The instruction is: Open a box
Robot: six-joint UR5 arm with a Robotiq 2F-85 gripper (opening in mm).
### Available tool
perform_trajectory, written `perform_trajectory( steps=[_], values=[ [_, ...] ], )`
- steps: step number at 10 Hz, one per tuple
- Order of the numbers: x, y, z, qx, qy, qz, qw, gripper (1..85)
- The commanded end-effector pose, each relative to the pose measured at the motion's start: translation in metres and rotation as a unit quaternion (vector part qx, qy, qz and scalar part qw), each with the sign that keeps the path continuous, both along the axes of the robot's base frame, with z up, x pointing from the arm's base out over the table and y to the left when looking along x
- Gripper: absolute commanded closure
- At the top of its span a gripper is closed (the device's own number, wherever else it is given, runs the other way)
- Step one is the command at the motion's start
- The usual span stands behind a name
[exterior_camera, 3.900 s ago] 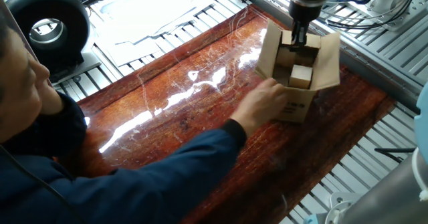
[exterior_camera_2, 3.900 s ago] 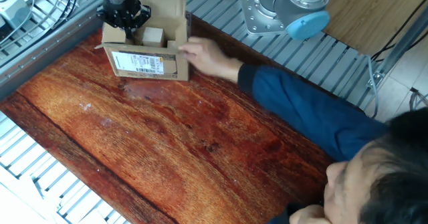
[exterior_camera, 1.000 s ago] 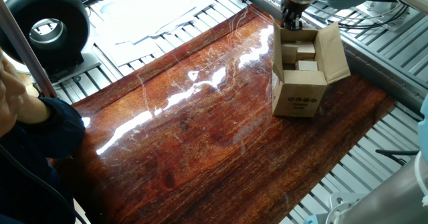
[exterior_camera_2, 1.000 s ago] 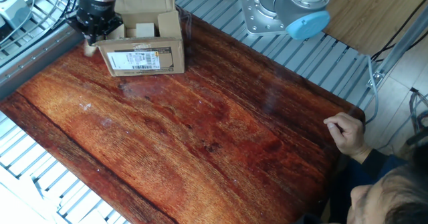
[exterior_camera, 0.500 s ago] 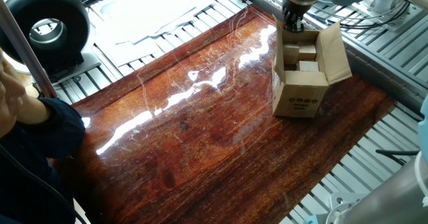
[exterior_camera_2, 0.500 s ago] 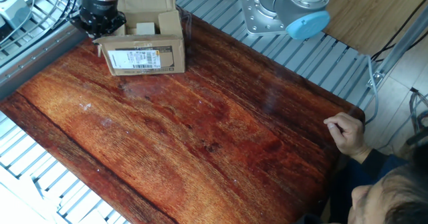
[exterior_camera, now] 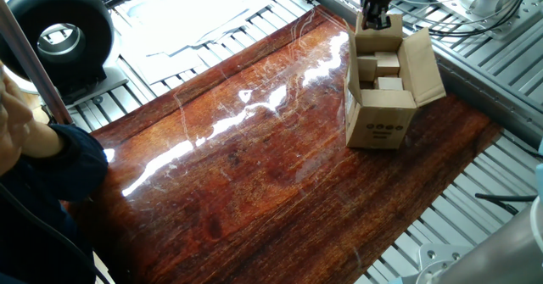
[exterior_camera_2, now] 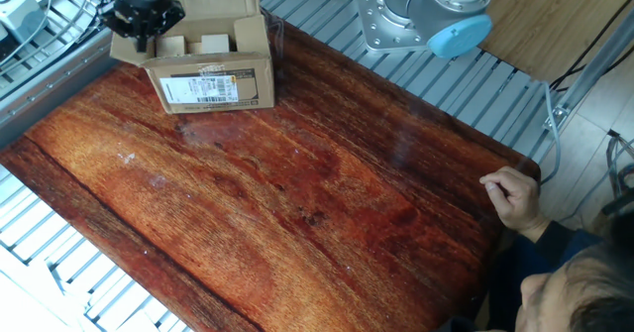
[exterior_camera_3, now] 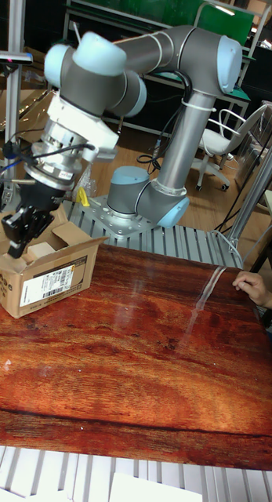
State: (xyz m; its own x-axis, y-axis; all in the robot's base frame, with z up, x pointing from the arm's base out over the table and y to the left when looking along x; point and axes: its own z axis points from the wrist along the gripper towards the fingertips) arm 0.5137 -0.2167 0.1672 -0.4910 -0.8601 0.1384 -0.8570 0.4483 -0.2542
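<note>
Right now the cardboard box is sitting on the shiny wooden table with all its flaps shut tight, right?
Not quite. The cardboard box does sit on the shiny wooden table, but its flaps are open, not shut. One fixed view shows blocks inside, with the gripper at the far flap.

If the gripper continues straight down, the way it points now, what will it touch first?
Most likely the end flap of the box: the gripper hangs right above that end, though depth is hard to judge.
</note>
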Motion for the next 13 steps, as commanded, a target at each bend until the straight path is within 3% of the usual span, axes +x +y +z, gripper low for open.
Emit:
perform_trajectory(
  steps=[1,2,7,13],
  values=[
    [-0.036,0.031,0.001,0.071,0.042,-0.062,0.9947,84.7],
    [-0.048,0.043,-0.004,0.103,0.053,-0.085,0.9896,84.7],
    [-0.076,0.064,-0.031,0.172,0.073,-0.124,0.9746,84.7],
    [-0.083,0.068,-0.049,0.183,0.064,-0.129,0.9725,84.7]
  ],
)
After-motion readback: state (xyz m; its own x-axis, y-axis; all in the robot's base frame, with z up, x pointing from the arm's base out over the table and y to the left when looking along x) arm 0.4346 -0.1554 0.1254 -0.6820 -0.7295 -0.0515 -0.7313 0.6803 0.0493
